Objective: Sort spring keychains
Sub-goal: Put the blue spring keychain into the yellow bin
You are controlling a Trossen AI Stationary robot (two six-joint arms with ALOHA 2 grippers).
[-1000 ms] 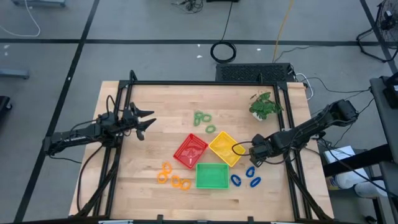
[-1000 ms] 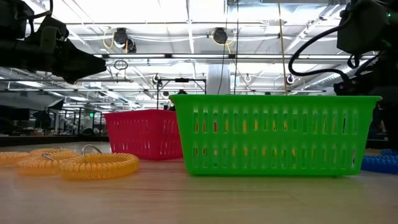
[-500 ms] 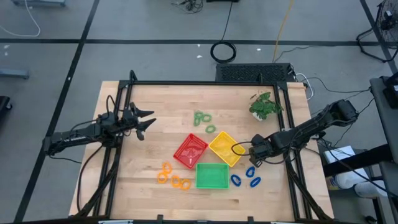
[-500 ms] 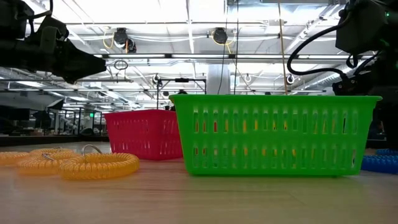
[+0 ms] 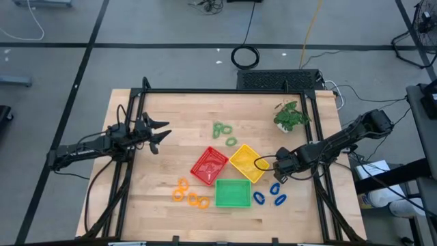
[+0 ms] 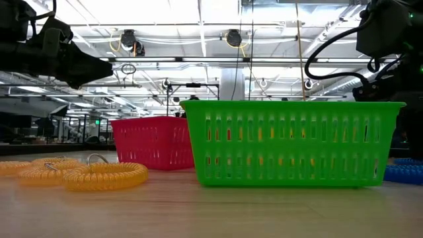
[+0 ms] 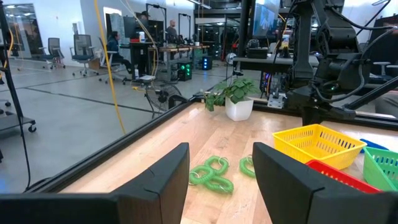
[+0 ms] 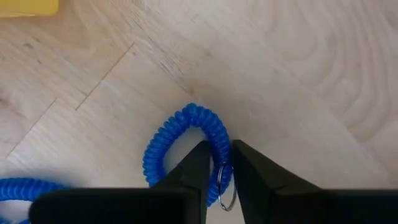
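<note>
Your right gripper [image 8: 216, 163] is pinching a blue spring keychain [image 8: 180, 146] on the desk [image 5: 171, 113], jaws closing on the coil beside its metal ring [image 8: 226, 190], just past the yellow tray [image 5: 247, 162]. Your left gripper [image 7: 219, 163] is hovering with jaws parted, well apart from the green keychains [image 7: 211, 175]. The wooden desk is sitting in an open workshop. The blue loop's long axis is running away from the jaws.

The high view looks straight down on the whole tabletop [image 5: 164, 123]. The low view sits at tabletop height, close in front of the green tray [image 6: 291, 142], which both share. The left wrist view faces across toward the potted plant [image 7: 236, 99]; the right wrist view looks closely down at the wood.
</note>
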